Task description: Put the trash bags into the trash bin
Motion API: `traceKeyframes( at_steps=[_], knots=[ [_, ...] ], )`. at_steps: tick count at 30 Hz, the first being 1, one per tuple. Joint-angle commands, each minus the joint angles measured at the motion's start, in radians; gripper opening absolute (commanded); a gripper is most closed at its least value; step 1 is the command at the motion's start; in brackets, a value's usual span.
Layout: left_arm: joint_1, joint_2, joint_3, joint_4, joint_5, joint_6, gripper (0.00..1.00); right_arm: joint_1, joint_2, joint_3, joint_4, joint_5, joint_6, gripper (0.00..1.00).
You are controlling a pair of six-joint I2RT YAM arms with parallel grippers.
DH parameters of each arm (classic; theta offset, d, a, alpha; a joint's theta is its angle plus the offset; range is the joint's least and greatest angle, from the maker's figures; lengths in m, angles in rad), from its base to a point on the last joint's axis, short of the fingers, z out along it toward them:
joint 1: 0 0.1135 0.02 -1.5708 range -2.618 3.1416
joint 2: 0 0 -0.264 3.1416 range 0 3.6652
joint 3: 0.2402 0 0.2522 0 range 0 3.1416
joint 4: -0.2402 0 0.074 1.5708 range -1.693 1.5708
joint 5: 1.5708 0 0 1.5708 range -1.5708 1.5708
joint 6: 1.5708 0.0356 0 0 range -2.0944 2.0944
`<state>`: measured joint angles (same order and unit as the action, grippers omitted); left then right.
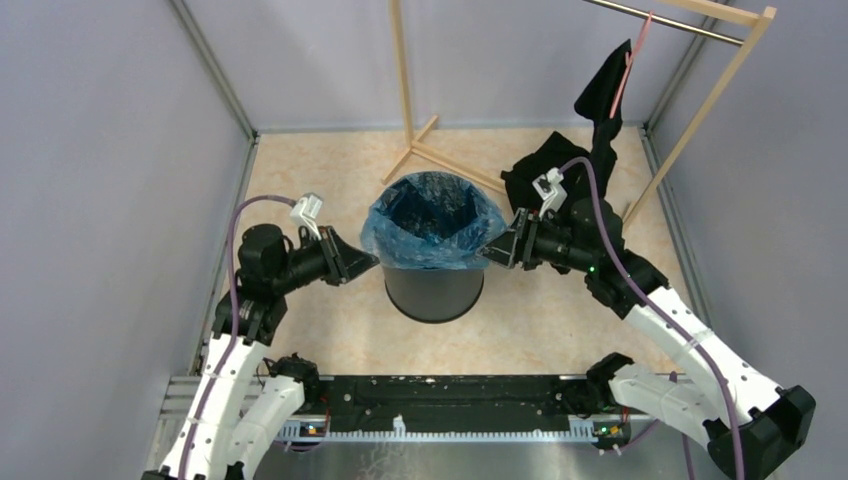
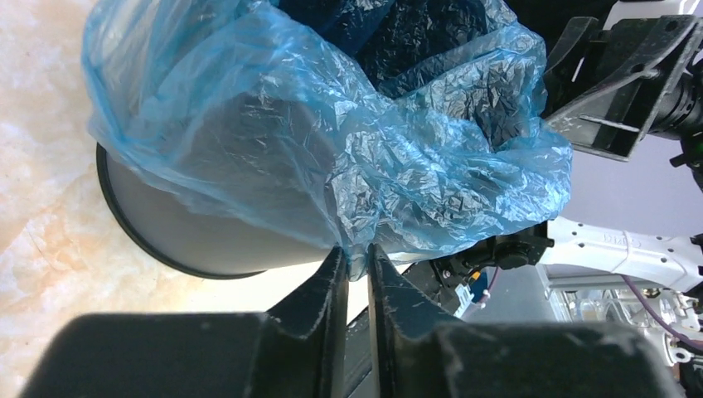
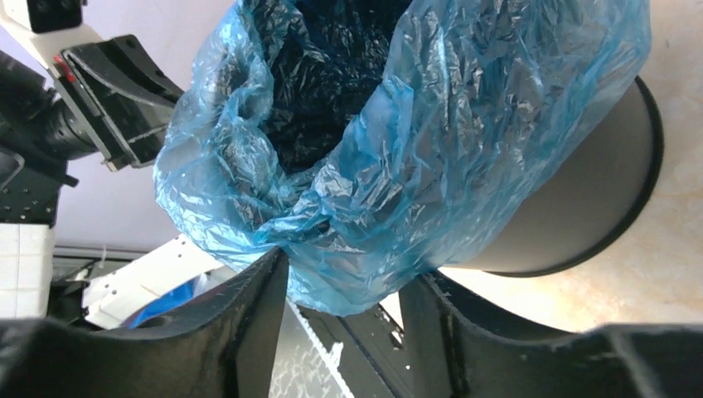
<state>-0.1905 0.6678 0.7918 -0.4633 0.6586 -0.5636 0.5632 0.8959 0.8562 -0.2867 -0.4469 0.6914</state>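
One light-blue trash bag (image 1: 432,225) is sitting inside the trash bin (image 1: 433,295). Its mouth is gaping wide, and its crinkly edge is flopping over the round rim and hanging partway down the outside. The bin's standing upright on the counter (image 1: 330,340), pretty much dead centre between my two arms.

My left jaws are pressing together on a bit of the bag's hem on the left side of the bin. In the left wrist view the fingers (image 2: 319,290) are squeezing the film with barely a sliver between them.

My right jaws are hanging apart on the opposite side, right up at the rim. The fingers (image 3: 249,307) are sitting either side of the drooping hem, which is dangling between them without getting pinched.

Further out, a wooden rack (image 1: 405,90) is standing behind the bin. A black garment (image 1: 603,95) is hanging off a pink hanger (image 1: 633,60) at the back right, with its lower part bunching up on the counter just behind my right wrist.
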Motion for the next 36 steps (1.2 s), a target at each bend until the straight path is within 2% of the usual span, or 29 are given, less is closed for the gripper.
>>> traceKeyframes(
  at_steps=[1, 6, 11, 17, 22, 26, 30, 33, 36],
  knots=[
    [0.004, -0.027, -0.013, 0.017, 0.029, -0.005, 0.18, 0.012, -0.019, -0.03, 0.094, -0.022, 0.045, 0.45],
    [0.005, -0.05, -0.02, -0.046, 0.024, 0.022, 0.01, 0.013, -0.032, -0.063, 0.101, -0.035, 0.058, 0.22],
    [0.004, -0.086, -0.076, -0.106, 0.037, 0.042, 0.0, 0.024, -0.064, -0.104, 0.059, -0.059, 0.032, 0.14],
    [0.004, -0.138, -0.123, -0.13, 0.056, 0.045, 0.0, 0.033, -0.088, -0.145, 0.052, -0.106, 0.018, 0.14],
    [0.003, -0.135, -0.147, -0.121, 0.013, 0.027, 0.0, 0.039, -0.086, -0.178, 0.054, -0.057, 0.005, 0.18],
    [0.005, -0.064, -0.206, -0.023, -0.005, -0.036, 0.0, 0.037, -0.021, -0.222, 0.112, -0.012, -0.005, 0.18],
    [0.004, 0.035, -0.273, 0.088, 0.067, -0.084, 0.0, 0.039, 0.049, -0.239, 0.147, 0.041, -0.04, 0.17],
    [0.003, 0.082, -0.306, 0.111, 0.065, -0.074, 0.0, 0.039, 0.073, -0.229, 0.106, 0.101, -0.086, 0.22],
    [0.004, 0.098, -0.317, 0.118, 0.056, -0.061, 0.0, 0.039, 0.072, -0.192, 0.014, 0.1, -0.13, 0.33]
  ],
)
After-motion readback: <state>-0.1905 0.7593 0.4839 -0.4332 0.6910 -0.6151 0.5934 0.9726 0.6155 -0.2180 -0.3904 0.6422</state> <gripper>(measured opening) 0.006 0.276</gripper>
